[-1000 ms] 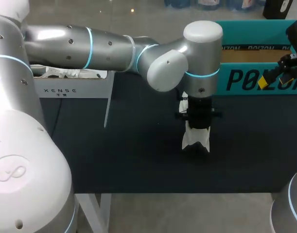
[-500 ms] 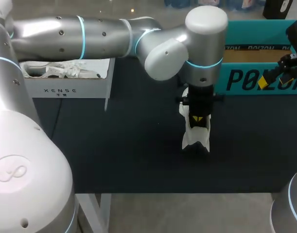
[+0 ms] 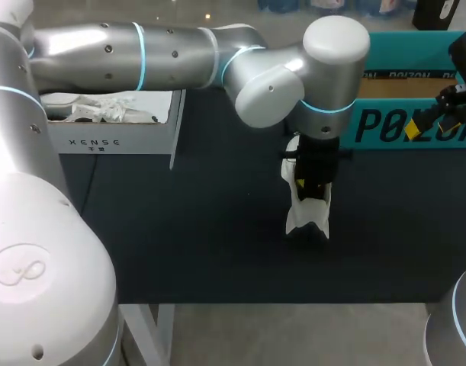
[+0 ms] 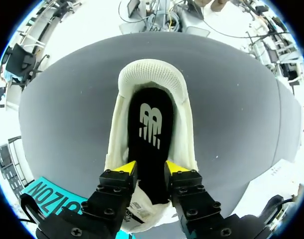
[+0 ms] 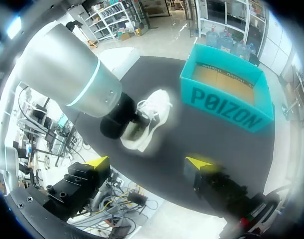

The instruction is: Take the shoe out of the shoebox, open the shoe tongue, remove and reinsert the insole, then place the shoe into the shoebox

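Head view. White shoe stands on its sole near the middle of the dark bench, heel toward the near edge. My left arm comes in from the left, reaches past the middle and points straight down. My left claw sits at the shoe's opening, with one yellow tip showing. The teal shoebox stands open at the far right of the bench, near the shoe but apart from it, and its brown floor is visible. My right claw hangs at the shoebox's front wall, close to the right edge. Its finger spacing cannot be judged from here.

Left wrist view. The shoe lies lengthwise under the claw, with the padded heel collar farthest ahead. The black insole lies inside, its heel end against the collar. Its nearer end runs between my two yellow fingertips, and the tips stand apart over it, so the left claw is part open and not closed on the insole. The white tongue, which bears a label, lies under the fingers.

Right wrist view. The right claw's two yellow tips stand well apart, with bench surface between them, so this claw is spread wide. Ahead of it stands the shoe, with the left arm's wrist over it. The shoebox stands beside the shoe, apart from it.
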Motion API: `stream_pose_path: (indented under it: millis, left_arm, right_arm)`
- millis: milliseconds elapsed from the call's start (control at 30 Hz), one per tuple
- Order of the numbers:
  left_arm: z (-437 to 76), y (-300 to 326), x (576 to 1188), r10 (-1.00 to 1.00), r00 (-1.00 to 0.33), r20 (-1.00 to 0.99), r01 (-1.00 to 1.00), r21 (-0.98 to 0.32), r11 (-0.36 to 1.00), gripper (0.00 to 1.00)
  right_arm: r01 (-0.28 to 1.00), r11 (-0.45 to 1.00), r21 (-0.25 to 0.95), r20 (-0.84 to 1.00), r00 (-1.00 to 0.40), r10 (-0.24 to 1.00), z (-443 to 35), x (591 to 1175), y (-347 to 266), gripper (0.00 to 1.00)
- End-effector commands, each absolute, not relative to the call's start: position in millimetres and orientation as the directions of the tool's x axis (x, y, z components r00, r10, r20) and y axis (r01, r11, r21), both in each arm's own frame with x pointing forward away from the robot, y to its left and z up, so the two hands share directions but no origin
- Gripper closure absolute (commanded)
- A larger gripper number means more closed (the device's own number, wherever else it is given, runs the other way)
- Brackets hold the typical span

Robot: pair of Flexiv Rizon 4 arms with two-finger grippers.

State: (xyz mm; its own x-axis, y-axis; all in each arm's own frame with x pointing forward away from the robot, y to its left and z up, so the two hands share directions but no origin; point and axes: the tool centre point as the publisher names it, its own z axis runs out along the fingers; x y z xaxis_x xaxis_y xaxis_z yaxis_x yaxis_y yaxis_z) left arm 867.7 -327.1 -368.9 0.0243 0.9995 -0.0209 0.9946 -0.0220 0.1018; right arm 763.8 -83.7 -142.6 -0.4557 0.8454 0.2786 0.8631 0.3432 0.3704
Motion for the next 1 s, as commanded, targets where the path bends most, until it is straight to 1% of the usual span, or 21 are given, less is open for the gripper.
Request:
stream_pose_path:
  millis: [33, 267, 367, 767, 867, 1000]
  left_arm:
    - [-370.6, -325.9, 867.4, 0.999, 0.027, -0.021, 0.996, 0.083, -0.025, 0.0]
    - [-367.2, -321.3, 864.4, 1.0, 0.017, -0.016, 0.997, 0.08, -0.016, 0.0]
    - [-359.1, -319.6, 864.5, 1.0, 0.006, -0.017, 0.995, 0.098, -0.004, 0.0]
    - [-274.4, -313.9, 877.3, 0.999, 0.013, -0.048, 0.977, 0.212, -0.003, 0.0]
    - [-261.0, -312.4, 886.3, 0.999, 0.005, -0.052, 0.971, 0.239, 0.008, 0.0]
    - [-256.6, -314.6, 896.8, 0.999, -0.004, -0.054, 0.968, 0.252, 0.017, 0.0]
  right_arm:
    - [0.864, 0.344, 0.368, 0.278, -0.455, 0.846, -143.2, 765.0, -83.3, 0.0]
    - [0.864, 0.344, 0.368, 0.278, -0.455, 0.846, -143.2, 765.0, -83.3, 0.0]
    - [0.864, 0.344, 0.368, 0.278, -0.455, 0.846, -143.2, 765.0, -83.3, 0.0]
    - [0.864, 0.344, 0.368, 0.278, -0.455, 0.846, -143.2, 765.0, -83.3, 0.0]
    - [0.864, 0.344, 0.368, 0.278, -0.455, 0.846, -143.2, 765.0, -83.3, 0.0]
    - [0.864, 0.344, 0.368, 0.278, -0.455, 0.846, -143.2, 765.0, -83.3, 0.0]
